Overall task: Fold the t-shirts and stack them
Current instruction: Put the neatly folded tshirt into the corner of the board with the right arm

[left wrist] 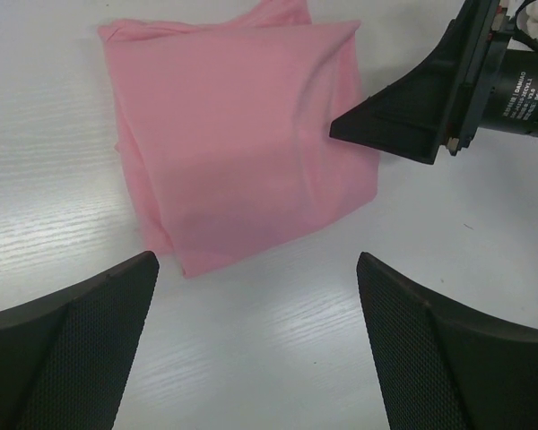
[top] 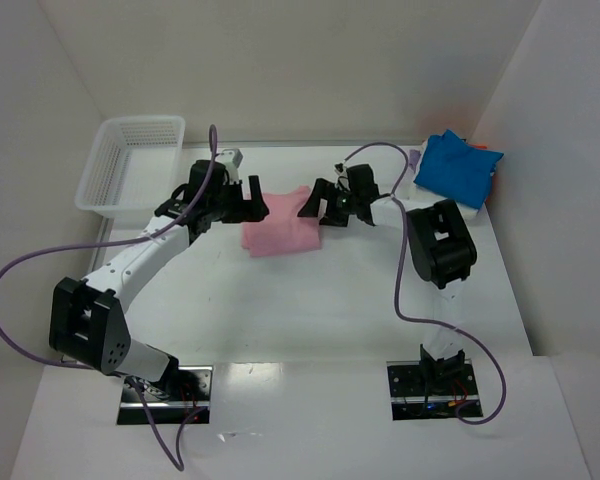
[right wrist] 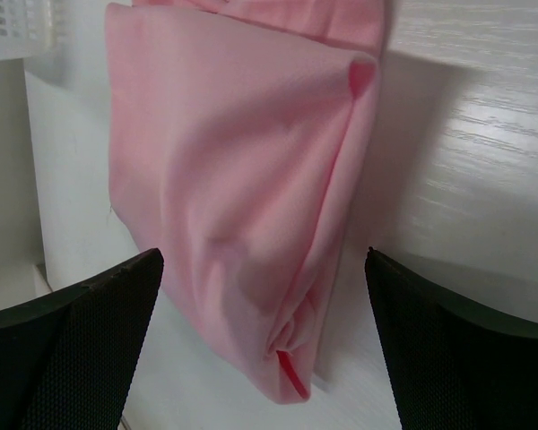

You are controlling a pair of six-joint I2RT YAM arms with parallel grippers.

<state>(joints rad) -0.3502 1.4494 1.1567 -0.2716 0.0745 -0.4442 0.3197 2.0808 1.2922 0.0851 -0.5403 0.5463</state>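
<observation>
- Table (top: 330, 300): white top, enclosed by white walls at the back and sides. Both arm bases are bolted at its near edge.
- Left arm (top: 130, 270): reaches from the near left toward the table's middle rear.
- Right arm (top: 438, 245): rises on the right, then bends left toward the same spot.
- Basket (top: 95, 185): white plastic mesh, at the far left corner of the table, well apart from the shirts.
- Pink t-shirt (top: 278, 222) (left wrist: 242, 134) (right wrist: 233, 179): folded into a rough, compact rectangle, lying flat on the table at middle rear, between the two grippers. The fold edges are loose and slightly bunched on one side.
- Blue t-shirt (top: 460, 168): folded, at the far right corner on top of paler cloth. What that paler cloth is cannot be made out.
- Left gripper (top: 252, 203) (left wrist: 257, 264): jaws spread wide, nothing held. It hovers well above the pink t-shirt's left edge, and the wrist view shows the cloth lying ahead of the fingertips, not between them.
- Right gripper (top: 315, 203) (right wrist: 264, 255): jaws spread wide, nothing held. It is at the shirt's right edge. In the left wrist view one of its fingers overlaps that edge; whether it touches cannot be told.
</observation>
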